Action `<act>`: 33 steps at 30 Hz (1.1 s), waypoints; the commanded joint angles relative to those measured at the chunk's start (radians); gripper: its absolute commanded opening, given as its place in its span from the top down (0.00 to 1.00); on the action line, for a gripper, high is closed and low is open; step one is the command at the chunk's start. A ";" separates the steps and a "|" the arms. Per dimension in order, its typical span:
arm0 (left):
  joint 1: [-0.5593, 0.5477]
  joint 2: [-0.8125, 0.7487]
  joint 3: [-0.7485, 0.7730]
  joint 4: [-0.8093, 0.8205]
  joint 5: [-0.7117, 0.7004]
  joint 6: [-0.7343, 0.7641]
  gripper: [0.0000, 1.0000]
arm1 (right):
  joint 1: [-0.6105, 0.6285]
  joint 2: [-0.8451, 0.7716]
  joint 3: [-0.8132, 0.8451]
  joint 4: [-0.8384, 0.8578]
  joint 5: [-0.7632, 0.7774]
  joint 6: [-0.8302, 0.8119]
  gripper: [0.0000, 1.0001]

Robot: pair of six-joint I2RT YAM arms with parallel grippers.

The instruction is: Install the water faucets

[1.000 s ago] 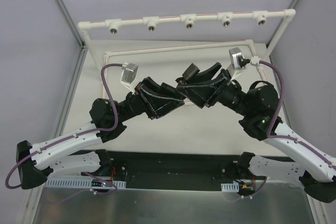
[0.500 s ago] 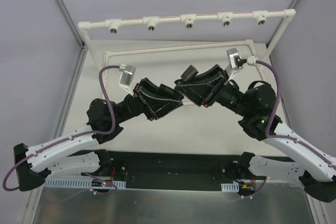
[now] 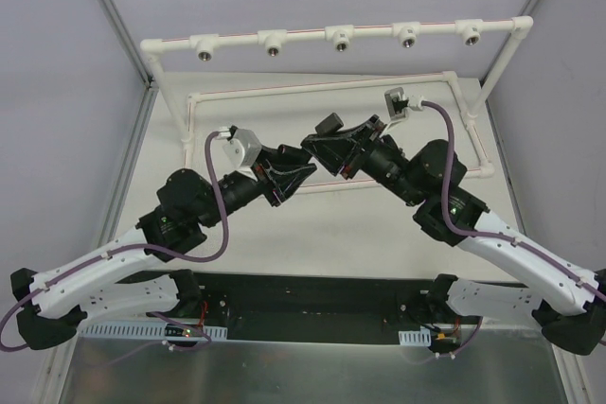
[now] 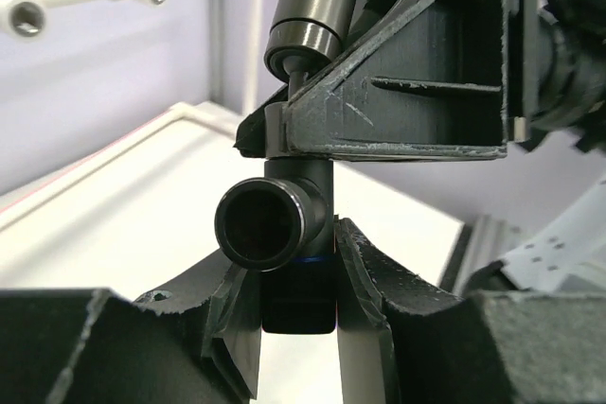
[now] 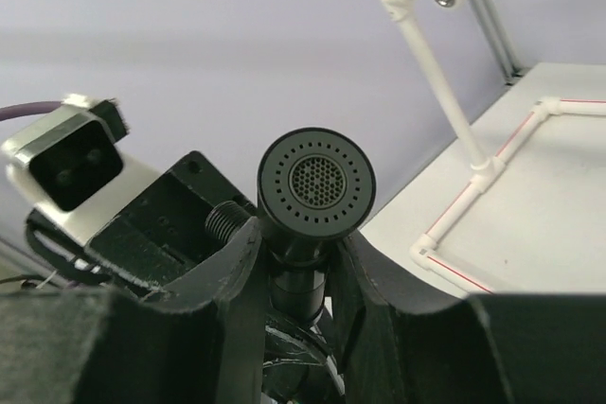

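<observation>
Top external, then the wrists: you have one black T-shaped faucet (image 3: 329, 126) shared between both claws, and none is installed yet.

From above, your left gripper (image 3: 289, 175) and right gripper (image 3: 327, 150) meet in the air over the middle of the table (image 3: 312, 234). They are well short of the white pipe rack (image 3: 339, 35) along the far edge, whose five metal-threaded mouths all look bare. Left wrist: your left fingers (image 4: 374, 272) are clamped on the faucet's lower body, its open side stem facing the lens. The right claw grips the thin neck above, under a stubby black cylinder (image 4: 308, 7). Right wrist: your right fingers (image 5: 237, 267) hug the neck below that cylinder's perforated round face. I judge this a handover or regrip; carrying, aligning and screwing in are all left to do.
</observation>
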 commanded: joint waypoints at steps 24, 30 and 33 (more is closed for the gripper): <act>0.001 0.141 0.004 0.130 -0.580 0.630 1.00 | -0.006 0.095 0.130 0.014 0.305 0.034 0.59; 0.001 0.032 -0.011 0.083 -0.494 0.314 1.00 | -0.004 0.026 0.025 0.158 0.198 0.001 0.30; 0.001 -0.018 -0.014 0.069 -0.436 0.188 1.00 | -0.004 0.003 0.002 0.158 0.172 -0.010 0.28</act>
